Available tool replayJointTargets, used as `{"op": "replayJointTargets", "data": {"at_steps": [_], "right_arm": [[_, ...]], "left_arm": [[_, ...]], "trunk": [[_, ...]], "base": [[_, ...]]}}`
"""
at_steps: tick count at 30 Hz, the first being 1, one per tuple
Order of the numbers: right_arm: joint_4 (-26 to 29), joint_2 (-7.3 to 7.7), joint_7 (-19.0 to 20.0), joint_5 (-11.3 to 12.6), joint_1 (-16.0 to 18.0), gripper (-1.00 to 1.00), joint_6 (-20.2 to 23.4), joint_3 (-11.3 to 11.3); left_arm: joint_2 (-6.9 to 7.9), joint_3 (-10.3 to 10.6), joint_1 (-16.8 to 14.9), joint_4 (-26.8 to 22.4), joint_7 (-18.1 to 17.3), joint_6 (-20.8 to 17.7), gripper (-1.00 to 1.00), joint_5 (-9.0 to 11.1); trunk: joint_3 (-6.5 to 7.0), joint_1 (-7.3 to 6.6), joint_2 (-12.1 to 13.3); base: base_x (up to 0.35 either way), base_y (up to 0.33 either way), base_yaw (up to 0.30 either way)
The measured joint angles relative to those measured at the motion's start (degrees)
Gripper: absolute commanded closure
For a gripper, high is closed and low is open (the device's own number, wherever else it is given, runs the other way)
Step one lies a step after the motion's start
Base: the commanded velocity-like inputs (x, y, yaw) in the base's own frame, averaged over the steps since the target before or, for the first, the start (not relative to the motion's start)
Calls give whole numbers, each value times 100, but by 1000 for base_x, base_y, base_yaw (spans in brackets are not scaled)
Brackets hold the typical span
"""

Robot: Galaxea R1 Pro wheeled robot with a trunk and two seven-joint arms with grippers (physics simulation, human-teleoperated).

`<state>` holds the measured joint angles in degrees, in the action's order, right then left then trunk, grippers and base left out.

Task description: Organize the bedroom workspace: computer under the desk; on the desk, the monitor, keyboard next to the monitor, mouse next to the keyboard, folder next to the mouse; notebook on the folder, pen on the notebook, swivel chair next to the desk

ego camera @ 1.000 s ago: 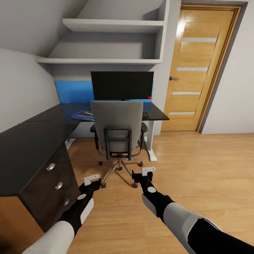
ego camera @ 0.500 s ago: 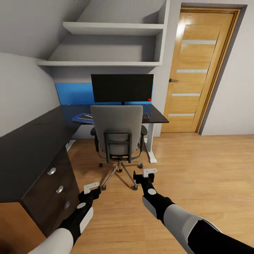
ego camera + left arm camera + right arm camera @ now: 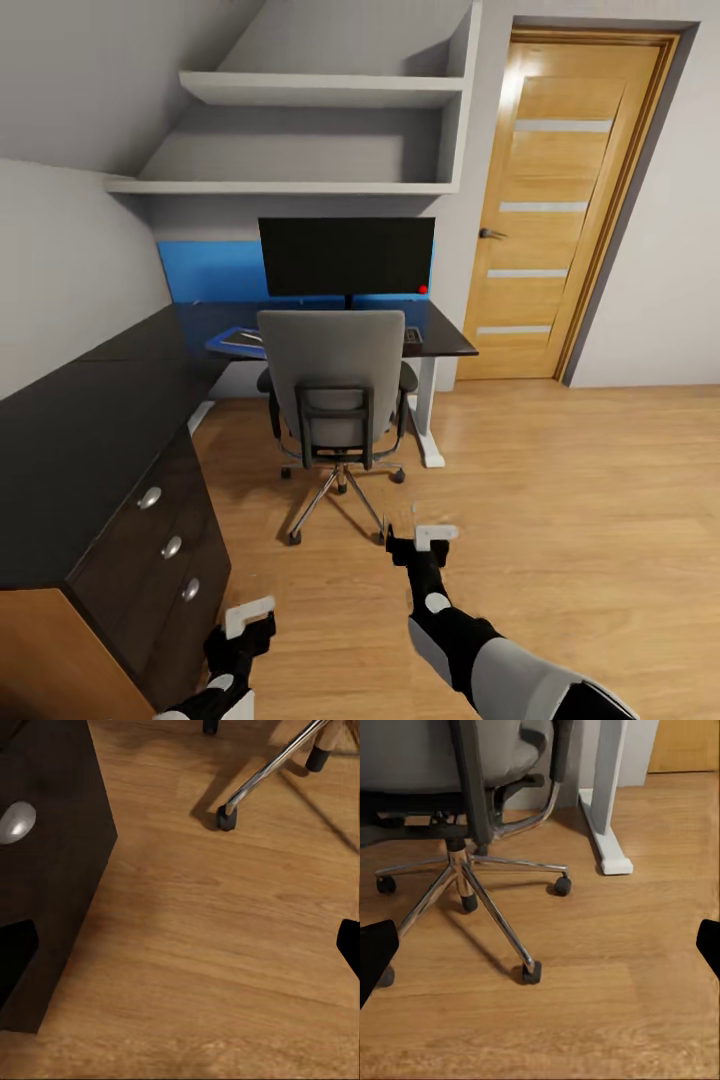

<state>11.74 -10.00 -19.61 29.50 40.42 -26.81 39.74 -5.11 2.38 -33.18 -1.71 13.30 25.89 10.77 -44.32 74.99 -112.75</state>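
Both tools hang low over the wood floor behind the swivel chair (image 3: 335,385), and each is spread with nothing between its tips: the wrist views show dark fingertips at opposite edges with bare floor between. Right tool (image 3: 424,541) sits just behind the chair's chrome base, close to the nearest caster; left tool (image 3: 243,626) is further back from the chair, beside the drawer unit (image 3: 160,545) with its silver knobs. The chair stands straight ahead of me, its back turned toward me, pulled in close to the tabletop (image 3: 445,340). Beyond the chair, the monitor (image 3: 346,256) stands upright on the tabletop. A sliver of keyboard (image 3: 412,335) shows past the chair's right edge. Something blue (image 3: 235,341) lies on the tabletop left of the chair; whether it is the folder I cannot tell. My right arm is the nearer one for the chair, I judge.
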Motion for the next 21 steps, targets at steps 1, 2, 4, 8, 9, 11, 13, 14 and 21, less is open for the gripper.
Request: {"op": "replayJointTargets", "data": {"at_steps": [1, 2, 4, 8, 9, 11, 13, 14, 21], "right_arm": [[-2, 0, -4, 14, -148, -100, -13, -13], [1, 0, -6, 7, -200, -100, -26, -7], [3, 0, -8, -104, -743, -100, -891, 7], [-54, 0, -11, -162, -1145, -100, -1274, -11], [-82, 0, -11, -170, -1193, -100, -1318, -12], [-222, 0, -8, -180, -1289, -100, -1436, -23], [-746, 2, -19, -194, -1368, -100, -1745, -28], [-836, 1, -17, -199, -1376, -100, -1832, -16], [-1209, 3, -16, -197, -1802, -100, -3060, -6]], "left_arm": [[2, -33, 473, 29, -2, 84, -100, 21], [2, -22, 482, 32, -4, 139, -100, 13], [-3, 6, 905, 43, -13, 845, -100, 7], [12, -15, 1229, 45, -5, 993, -100, 18], [15, -15, 1278, 45, -3, 1010, -100, 18], [22, -20, 1412, 45, 1, 1060, -100, 21], [39, -20, 1680, 46, 7, 1126, -100, 19], [44, -13, 1729, 45, 6, 1149, -100, 13], [141, -15, 2273, 46, -6, 1985, -100, 6]], "trunk": [[15, -21, 41], [35, -43, 81], [71, -88, 160], [142, -175, 321], [160, -197, 361], [196, -241, 442], [232, -285, 522], [250, -307, 562], [375, -461, 843]], "base": [[0, 0, 0], [0, 0, 0], [0, 0, 0], [0, 0, 0], [0, 0, 0], [0, 0, 0], [0, 0, 0], [0, 0, 0], [0, 0, 0]]}}
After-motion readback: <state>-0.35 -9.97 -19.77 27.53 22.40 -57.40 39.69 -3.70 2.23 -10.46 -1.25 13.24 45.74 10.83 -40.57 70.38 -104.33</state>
